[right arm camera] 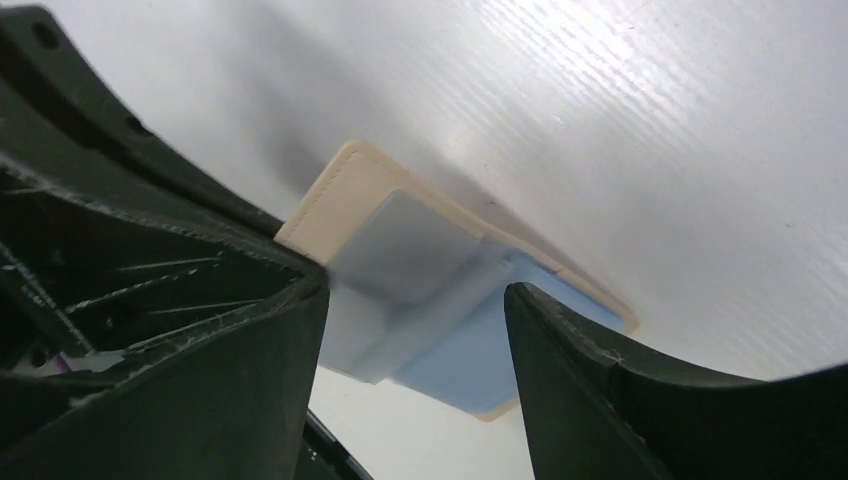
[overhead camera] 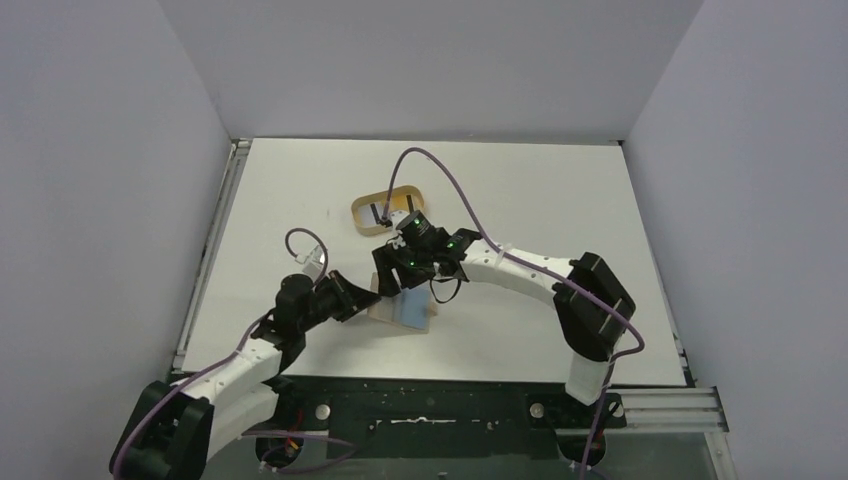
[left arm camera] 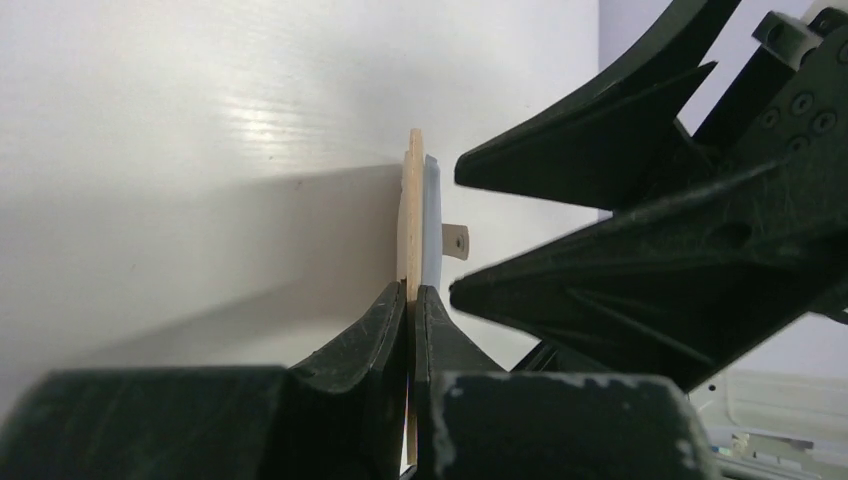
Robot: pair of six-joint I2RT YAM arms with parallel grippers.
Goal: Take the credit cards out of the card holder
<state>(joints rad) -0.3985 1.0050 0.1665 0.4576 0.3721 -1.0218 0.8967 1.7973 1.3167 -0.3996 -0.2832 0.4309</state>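
The tan card holder (overhead camera: 384, 309) is held up open over the table's front middle. A light blue credit card (overhead camera: 412, 308) shows on it. My left gripper (overhead camera: 368, 297) is shut on the holder's left edge. In the left wrist view the holder (left arm camera: 409, 215) is edge-on between my closed fingers, with the card (left arm camera: 431, 220) and snap tab (left arm camera: 456, 241) beside it. My right gripper (overhead camera: 400, 277) is open just above the holder. In the right wrist view (right arm camera: 415, 335) its fingers straddle a pale card (right arm camera: 405, 250) lying over the blue card (right arm camera: 470, 355) on the holder (right arm camera: 335, 195).
An oval tan wooden tray (overhead camera: 362, 208) sits behind the right gripper, with a dark item inside. The right gripper's black fingers (left arm camera: 600, 170) fill the right of the left wrist view. Grey walls enclose the white table (overhead camera: 560, 200) on three sides.
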